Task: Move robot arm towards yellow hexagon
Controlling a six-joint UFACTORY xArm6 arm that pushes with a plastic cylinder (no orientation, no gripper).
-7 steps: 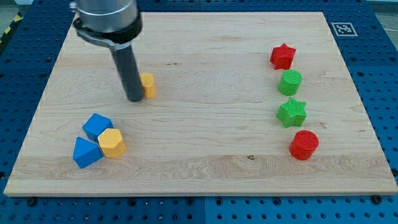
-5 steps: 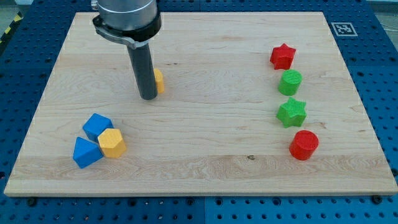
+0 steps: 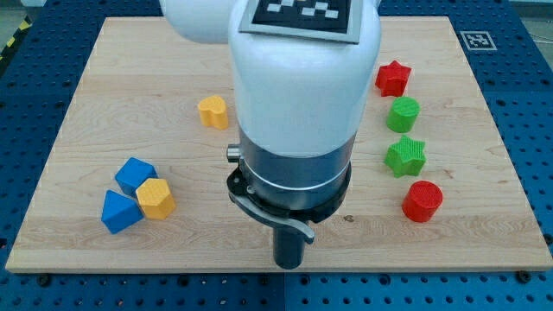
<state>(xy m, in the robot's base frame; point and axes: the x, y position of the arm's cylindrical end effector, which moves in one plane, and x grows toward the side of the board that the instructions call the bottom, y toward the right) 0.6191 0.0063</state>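
The yellow hexagon (image 3: 155, 198) lies at the view's lower left, touching two blue blocks (image 3: 135, 175) (image 3: 119, 212). My tip (image 3: 289, 265) is at the view's bottom edge of the board, near the middle, well to the right of the yellow hexagon. The arm's large white and dark body (image 3: 298, 104) fills the centre of the view and hides the board behind it.
A small yellow block (image 3: 212, 111) lies at the upper left of centre. On the view's right stand a red star (image 3: 393, 78), a green cylinder (image 3: 403, 114), a green star (image 3: 405, 156) and a red cylinder (image 3: 422, 200).
The arm has swung from the upper left, beside the small yellow block, down to the bottom middle of the board. The small yellow block has shifted a little to the right; the other blocks have kept their places.
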